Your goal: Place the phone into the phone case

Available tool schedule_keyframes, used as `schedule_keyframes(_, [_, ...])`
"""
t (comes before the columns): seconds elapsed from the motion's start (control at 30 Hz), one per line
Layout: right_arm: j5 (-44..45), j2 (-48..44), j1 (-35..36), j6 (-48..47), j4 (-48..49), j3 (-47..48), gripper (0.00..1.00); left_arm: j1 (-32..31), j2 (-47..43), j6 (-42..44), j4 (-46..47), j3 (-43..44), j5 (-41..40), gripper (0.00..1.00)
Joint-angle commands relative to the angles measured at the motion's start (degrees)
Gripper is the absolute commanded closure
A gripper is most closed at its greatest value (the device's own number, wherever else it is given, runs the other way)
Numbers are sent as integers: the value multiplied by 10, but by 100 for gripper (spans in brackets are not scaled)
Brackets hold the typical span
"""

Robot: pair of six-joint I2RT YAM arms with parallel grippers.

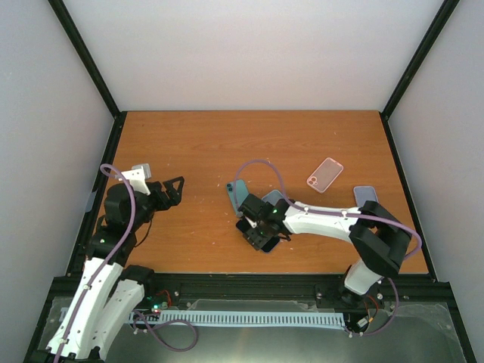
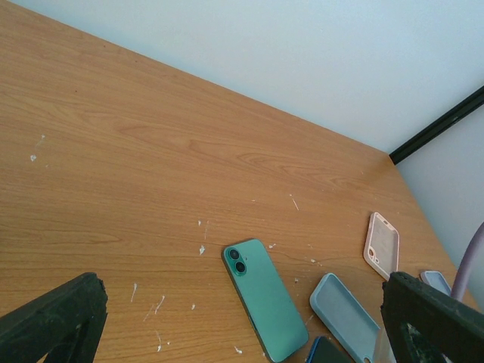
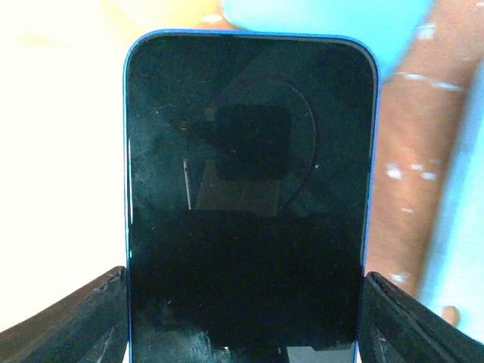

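Phone (image 3: pixel 246 197) – blue-rimmed, dark screen up – held up off the table (image 1: pixel 197 151), right between the fingers (image 3: pixel 83 321) of the right gripper (image 3: pixel 243 283). Looks snug against both long edges, actually clamped, not just touching. Left gripper (image 1: pixel 172 189) spread wide, holding nothing, well off to the side.

For a clean carry: squeeze evenly on both side rails, keep the pads off the glass – probably slippery – and keep it level, no tilt. Likely target: pale blue case (image 2: pixel 344 314) just beside the right gripper. Pink-rimmed case (image 1: pixel 324 174) farther out past it. Worth lining up corners before pressing in.
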Motion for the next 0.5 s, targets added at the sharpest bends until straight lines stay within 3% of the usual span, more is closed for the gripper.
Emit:
schedule_keyframes(0.0, [43, -38, -43, -1, -32, 27, 34, -2, -7, 4, -3, 10, -4, 1])
schedule_keyframes(0.23, [47, -52, -161, -36, -36, 44, 34, -3, -8, 5, 0, 9, -4, 1])
schedule_keyframes(0.47, [39, -6, -204, -69, -14, 59, 35, -2, -7, 6, 1, 8, -4, 0])
